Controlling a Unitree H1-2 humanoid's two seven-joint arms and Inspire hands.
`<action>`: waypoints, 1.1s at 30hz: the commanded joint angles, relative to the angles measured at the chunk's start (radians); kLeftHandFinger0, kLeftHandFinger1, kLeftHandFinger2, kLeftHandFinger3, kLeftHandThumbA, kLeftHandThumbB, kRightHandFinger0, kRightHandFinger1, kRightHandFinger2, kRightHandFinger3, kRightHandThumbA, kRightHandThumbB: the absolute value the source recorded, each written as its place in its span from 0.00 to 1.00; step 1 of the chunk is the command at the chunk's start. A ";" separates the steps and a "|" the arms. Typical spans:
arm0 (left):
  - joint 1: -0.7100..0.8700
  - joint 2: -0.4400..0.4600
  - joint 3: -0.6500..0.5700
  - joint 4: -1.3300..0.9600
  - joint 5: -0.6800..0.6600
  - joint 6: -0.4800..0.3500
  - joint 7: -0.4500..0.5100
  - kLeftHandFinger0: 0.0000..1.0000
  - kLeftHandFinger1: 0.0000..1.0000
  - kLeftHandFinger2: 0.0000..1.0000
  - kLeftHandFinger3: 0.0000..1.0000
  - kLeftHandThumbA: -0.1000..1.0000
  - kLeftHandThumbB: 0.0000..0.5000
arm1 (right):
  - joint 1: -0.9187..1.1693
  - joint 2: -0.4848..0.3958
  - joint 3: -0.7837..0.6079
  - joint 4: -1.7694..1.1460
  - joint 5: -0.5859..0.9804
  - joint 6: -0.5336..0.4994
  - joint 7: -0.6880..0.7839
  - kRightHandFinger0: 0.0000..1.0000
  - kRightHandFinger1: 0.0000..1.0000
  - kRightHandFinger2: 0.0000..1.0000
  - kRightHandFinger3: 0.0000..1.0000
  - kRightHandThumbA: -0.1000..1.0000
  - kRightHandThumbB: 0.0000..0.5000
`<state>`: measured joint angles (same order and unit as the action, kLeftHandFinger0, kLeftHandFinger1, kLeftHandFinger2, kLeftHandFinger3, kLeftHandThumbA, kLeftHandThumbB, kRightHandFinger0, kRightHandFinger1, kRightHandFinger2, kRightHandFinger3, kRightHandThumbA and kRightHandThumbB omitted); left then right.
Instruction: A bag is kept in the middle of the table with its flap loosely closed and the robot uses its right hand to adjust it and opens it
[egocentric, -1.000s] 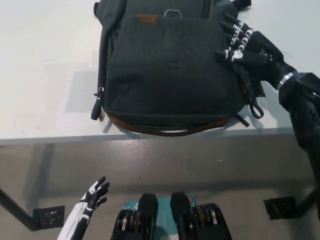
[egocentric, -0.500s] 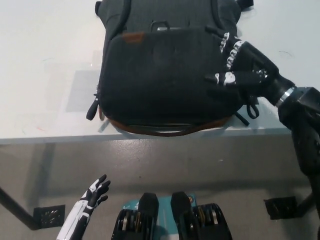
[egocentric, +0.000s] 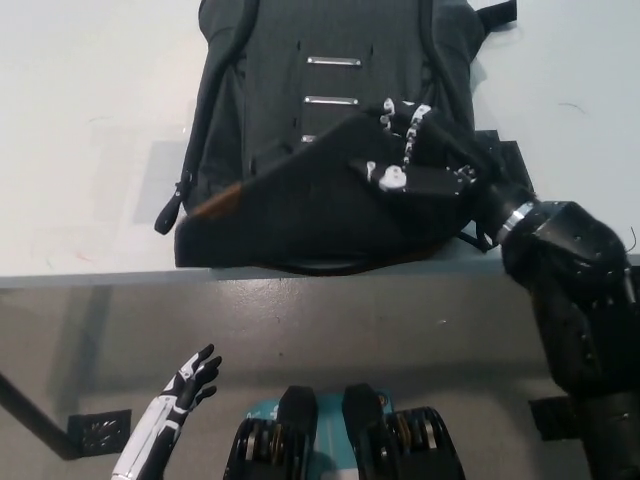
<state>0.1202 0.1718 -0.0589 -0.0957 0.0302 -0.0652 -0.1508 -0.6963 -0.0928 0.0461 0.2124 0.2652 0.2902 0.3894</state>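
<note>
A dark grey bag (egocentric: 335, 40) lies in the middle of the white table (egocentric: 90, 150). Its flap (egocentric: 290, 215) is pulled off the body toward the table's front edge and droops over the bag's lower part. Silver metal bars (egocentric: 333, 62) show on the uncovered front. My black right hand (egocentric: 415, 165) holds the flap's upper right edge, fingers over the top and thumb on the outer face. My white left hand (egocentric: 180, 395) rests low at the left, below the table, fingers spread and holding nothing.
The table's front edge (egocentric: 100, 277) runs across the picture just below the bag. A zipper strap (egocentric: 170, 205) lies on the table left of the bag. A black strap end (egocentric: 498, 12) sticks out at the bag's top right. Grey floor shows below.
My right hand closed on the flap and drew it down toward the front edge, folding it off the bag and uncovering the metal bars. The left hand stayed put.
</note>
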 joint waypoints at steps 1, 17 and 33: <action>-0.022 0.025 0.002 -0.022 0.005 -0.007 -0.014 1.00 1.00 1.00 1.00 1.00 0.35 | -0.008 0.014 0.003 -0.022 -0.129 -0.034 -0.145 0.00 0.45 0.72 0.72 0.00 0.13; -0.048 0.035 -0.001 -0.019 -0.006 0.004 -0.019 1.00 1.00 1.00 1.00 1.00 0.28 | 0.221 -0.005 0.031 -0.183 -0.245 -0.147 -0.209 0.11 0.56 0.78 0.77 0.00 0.17; -0.070 0.044 0.002 0.003 -0.018 -0.006 -0.036 1.00 1.00 1.00 1.00 1.00 0.11 | 0.563 -0.083 0.199 -0.234 -0.339 -0.395 -0.123 0.72 0.92 0.96 1.00 0.26 0.45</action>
<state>0.0673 0.2029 -0.0591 -0.0898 0.0272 -0.0620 -0.1706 -0.1897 -0.1240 0.1889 -0.0421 -0.0332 -0.0342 0.1915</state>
